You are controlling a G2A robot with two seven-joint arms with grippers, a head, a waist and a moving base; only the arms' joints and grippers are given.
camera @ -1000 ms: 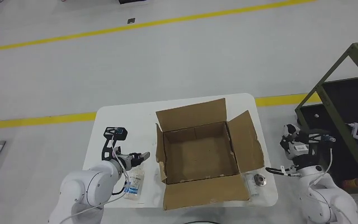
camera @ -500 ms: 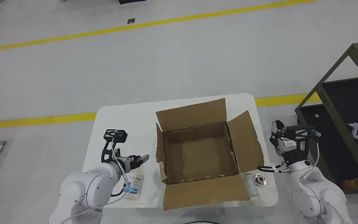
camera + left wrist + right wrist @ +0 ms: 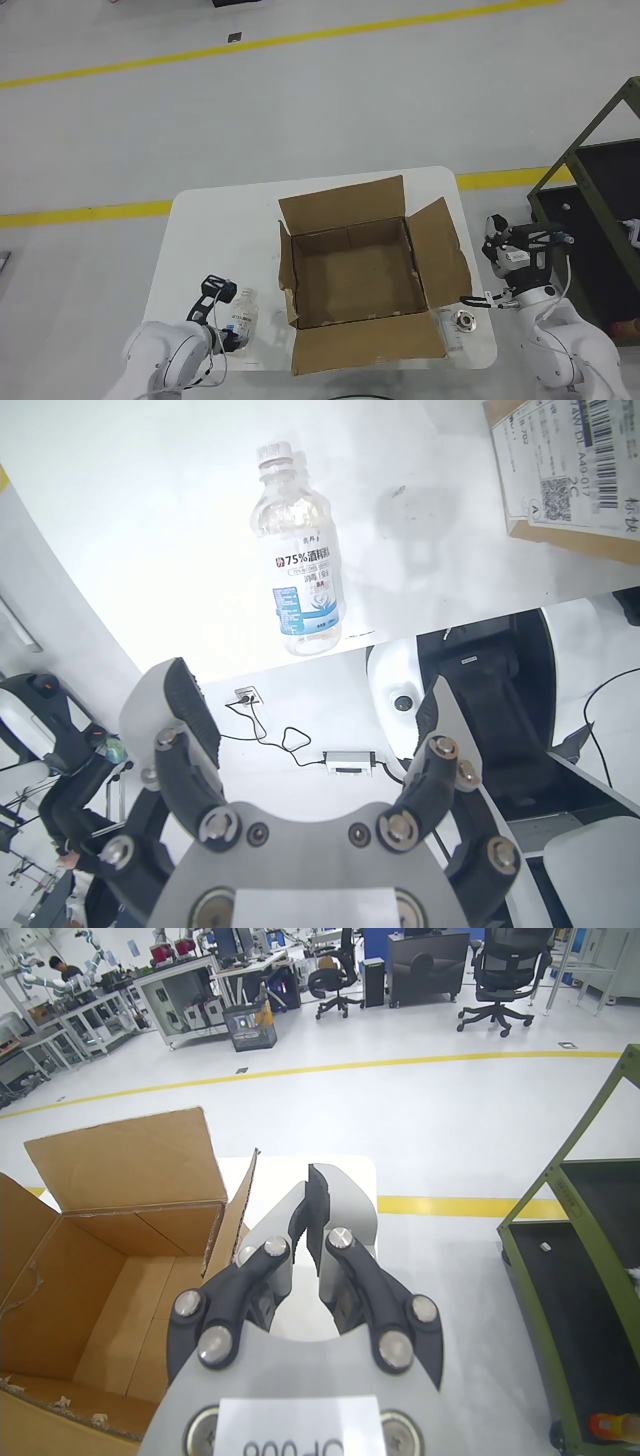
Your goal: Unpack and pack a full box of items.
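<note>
An open cardboard box (image 3: 360,275) stands in the middle of the white table (image 3: 220,220), flaps spread, its inside bare. A clear bottle (image 3: 242,315) with a white and blue label lies on its side left of the box, near the table's front edge. In the left wrist view my left gripper (image 3: 310,685) hangs open over the table near its front edge, a short way from the bottle's (image 3: 300,570) base, with nothing between its fingers. My right gripper (image 3: 315,1178) is shut and empty, held beyond the table's right edge beside the box's right flap (image 3: 230,1223).
A small round metal part in a clear bag (image 3: 462,320) lies at the table's front right corner. A green cart (image 3: 590,170) stands to the right of the table, close to the right arm. The box corner with a printed label (image 3: 565,475) sits near the bottle.
My left arm has come down close to the bottle, which still lies there. My right arm shifted slightly left a second ago, then stayed still.
</note>
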